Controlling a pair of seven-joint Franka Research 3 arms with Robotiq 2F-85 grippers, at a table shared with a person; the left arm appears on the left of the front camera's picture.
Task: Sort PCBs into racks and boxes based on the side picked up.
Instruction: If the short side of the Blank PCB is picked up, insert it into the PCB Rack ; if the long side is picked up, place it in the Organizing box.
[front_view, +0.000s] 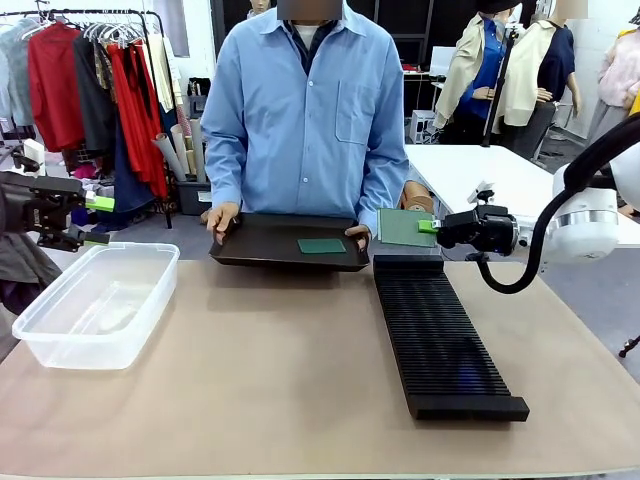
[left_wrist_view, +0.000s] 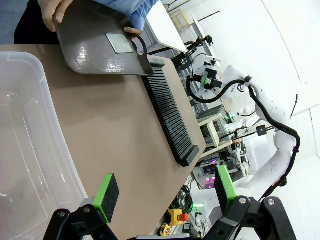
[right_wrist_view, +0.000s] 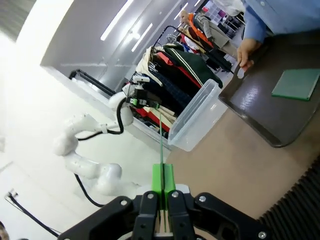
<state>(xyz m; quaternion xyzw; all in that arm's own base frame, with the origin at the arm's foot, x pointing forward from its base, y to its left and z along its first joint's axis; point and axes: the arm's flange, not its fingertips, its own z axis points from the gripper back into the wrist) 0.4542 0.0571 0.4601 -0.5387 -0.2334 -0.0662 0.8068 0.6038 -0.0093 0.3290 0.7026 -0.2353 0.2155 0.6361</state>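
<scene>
My right gripper (front_view: 432, 226) is shut on a green PCB (front_view: 404, 227), held upright above the far end of the long black slotted rack (front_view: 440, 335). In the right wrist view the gripper (right_wrist_view: 163, 182) pinches that PCB (right_wrist_view: 160, 140), seen edge-on as a thin line. A second PCB (front_view: 321, 245) lies flat on a shallow black tray (front_view: 260, 245) that the person holds with both hands at the far side. My left gripper (front_view: 97, 221) hangs open with nothing in it above the far left of the clear plastic box (front_view: 60, 325); its pads (left_wrist_view: 106, 197) stand wide apart.
The box (left_wrist_view: 25, 150) holds nothing and sits at the table's left. Bare brown tabletop (front_view: 270, 370) lies between box and rack (left_wrist_view: 167, 115). The person's hands (front_view: 220, 218) grip the tray's corners. Clothes racks stand behind.
</scene>
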